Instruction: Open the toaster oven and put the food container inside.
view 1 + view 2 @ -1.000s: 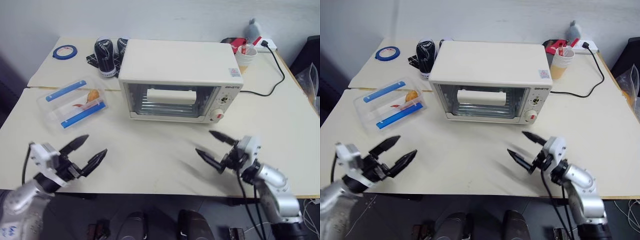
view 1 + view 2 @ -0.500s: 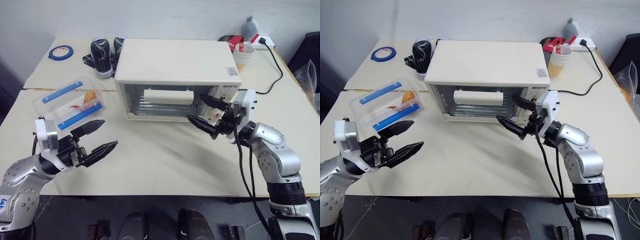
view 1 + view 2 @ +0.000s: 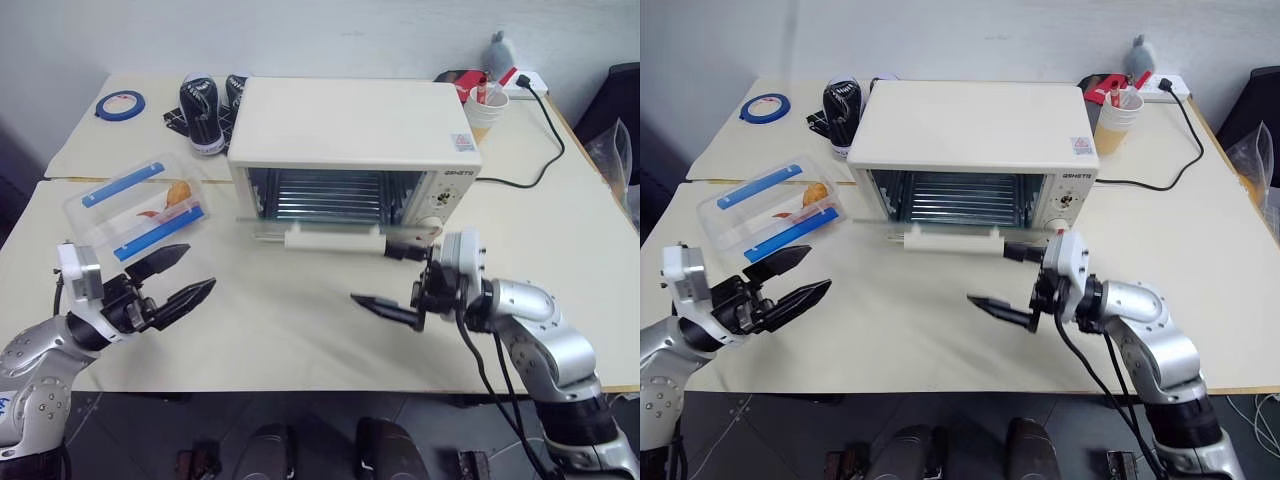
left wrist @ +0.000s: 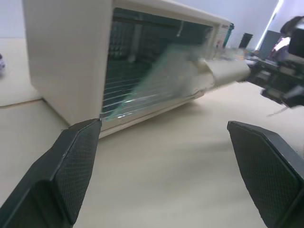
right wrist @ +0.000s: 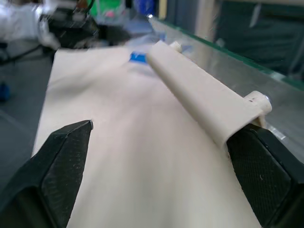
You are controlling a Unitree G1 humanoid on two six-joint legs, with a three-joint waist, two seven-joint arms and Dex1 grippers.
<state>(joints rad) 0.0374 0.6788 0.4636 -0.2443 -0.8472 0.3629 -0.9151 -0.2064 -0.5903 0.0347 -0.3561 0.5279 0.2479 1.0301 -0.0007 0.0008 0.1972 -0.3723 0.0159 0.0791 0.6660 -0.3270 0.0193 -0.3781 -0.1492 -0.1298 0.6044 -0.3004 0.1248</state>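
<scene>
Near the front edge of the tabletop (image 3: 300, 330), toward its left corner, the left end effector (image 3: 182, 276) hovers with its two black fingers spread and nothing between them, pointing toward the middle of the tabletop. Toward the front right, the right end effector (image 3: 393, 277) is likewise released, its fingers wide apart: the lower one stretches out over the bare surface, while the upper one lies at the right end of the white bar handle (image 3: 334, 241), under it as the right wrist view shows; whether they touch cannot be told.

Farther back, close to the left edge, the food container (image 3: 137, 205) sits on the tabletop with its lid on, two blue clips and orange food visible through the plastic.

At the centre stands the toaster oven (image 3: 355, 130), its glass door swung partway down and the wire rack (image 3: 325, 194) exposed inside.

Along the rear edge lie a roll of blue tape (image 3: 122, 103), two dark objects, a paper cup (image 3: 489, 108) and a black cable (image 3: 545, 130).
</scene>
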